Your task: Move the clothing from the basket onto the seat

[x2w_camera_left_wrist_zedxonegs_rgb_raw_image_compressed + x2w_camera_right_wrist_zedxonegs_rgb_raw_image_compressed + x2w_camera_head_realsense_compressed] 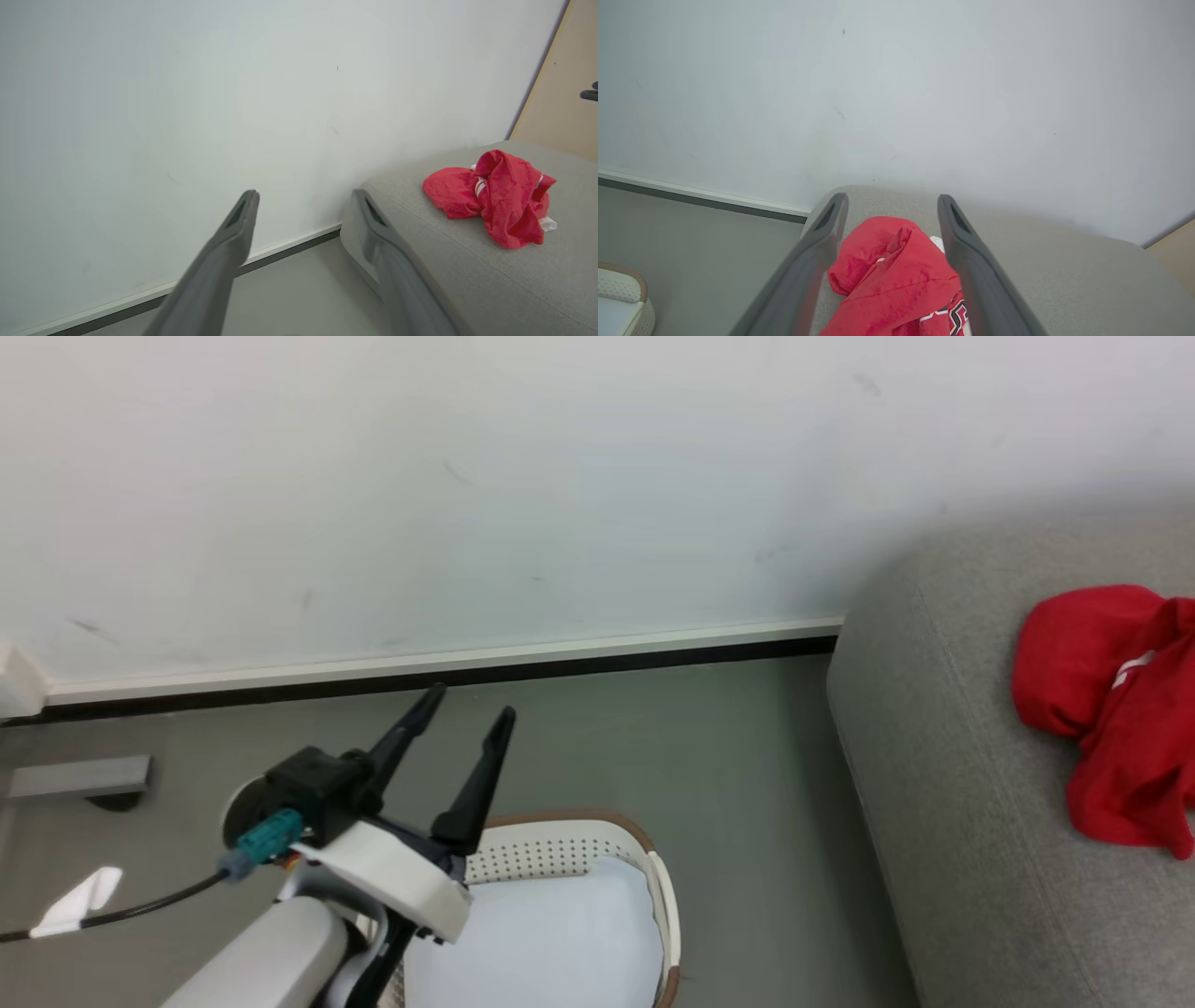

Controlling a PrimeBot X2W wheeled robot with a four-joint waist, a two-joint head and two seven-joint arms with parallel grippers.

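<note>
The soft, light red clothing [1111,709] lies crumpled on the grey seat [952,821], well apart from the basket [644,835], so a raised fold is probably the best hold, while the left gripper [470,707] and right gripper [892,200] keep their fingers wide and empty.

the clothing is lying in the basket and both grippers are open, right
No. The clothing lies on the seat, not in the basket, as the head view shows. The left gripper and right gripper are open, as you said.
</note>
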